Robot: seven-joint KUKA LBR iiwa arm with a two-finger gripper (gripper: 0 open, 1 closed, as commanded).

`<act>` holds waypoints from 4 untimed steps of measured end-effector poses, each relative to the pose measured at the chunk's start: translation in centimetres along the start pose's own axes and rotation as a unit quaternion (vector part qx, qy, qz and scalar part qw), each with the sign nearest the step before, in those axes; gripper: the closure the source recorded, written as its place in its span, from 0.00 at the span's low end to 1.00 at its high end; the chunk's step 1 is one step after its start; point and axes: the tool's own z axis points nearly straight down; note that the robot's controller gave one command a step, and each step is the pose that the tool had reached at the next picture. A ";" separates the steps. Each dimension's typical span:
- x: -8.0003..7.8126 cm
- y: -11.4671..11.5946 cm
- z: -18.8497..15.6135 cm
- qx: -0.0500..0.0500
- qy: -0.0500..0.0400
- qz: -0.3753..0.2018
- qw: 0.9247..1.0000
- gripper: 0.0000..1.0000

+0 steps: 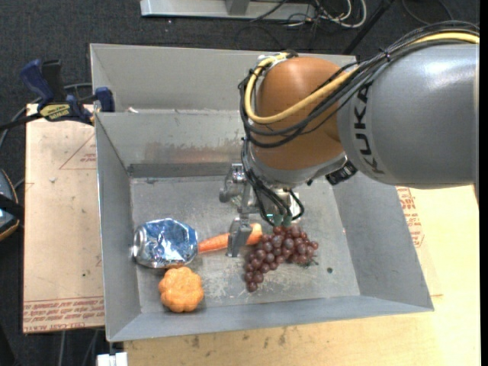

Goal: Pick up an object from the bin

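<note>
My gripper point(239, 239) hangs low near the bin's front middle, down on an orange carrot point(214, 243) that lies flat on the floor; its tip covers the carrot's right part. A bunch of dark purple grapes point(279, 252) lies just to the right, touching or nearly touching the carrot's end. Left of the carrot rests a crushed blue and silver can point(162, 242).
A round orange, pumpkin-like toy point(181, 289) sits by the front wall, below the can. The arm's big orange cover and cables loom over the bin's middle and hide the floor behind the gripper. The back and left floor show bare metal.
</note>
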 end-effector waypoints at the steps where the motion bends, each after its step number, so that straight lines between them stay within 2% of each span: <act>1: 0.0 -2.4 3.3 0.000 -0.002 -0.056 0.998 0.00; 2: -0.5 -10.3 10.6 0.000 -0.002 -0.090 0.996 0.00; 3: 0.2 -12.6 14.4 0.002 -0.005 -0.105 0.995 0.00; 4: -1.3 -12.4 14.5 0.001 0.003 -0.173 0.985 0.00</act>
